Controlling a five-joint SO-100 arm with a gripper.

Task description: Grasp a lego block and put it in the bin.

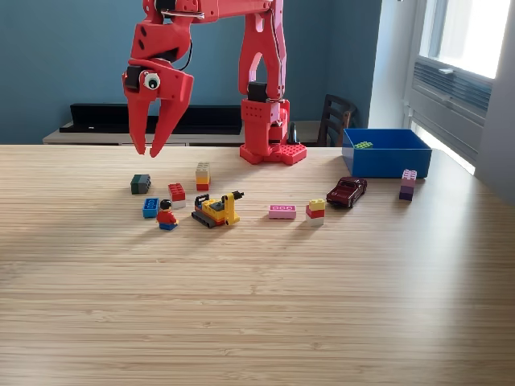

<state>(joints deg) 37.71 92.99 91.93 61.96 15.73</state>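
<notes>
No writing shows anywhere; my claw (150, 149) hangs nearly closed and empty above the desk (257, 305), while the bin (386, 153) lies long side across the exterior view.

I'm looking into a home living room, wooden table (257, 305) strewn with toys, teal wall (72, 56), low media shelf (153, 121), dining chair (334, 119), bright window (471, 32) with radiator (451, 88)

Blue open-top bin (387, 154) sits upright at table's far right in exterior view, green lego block (364, 145) inside.
</notes>
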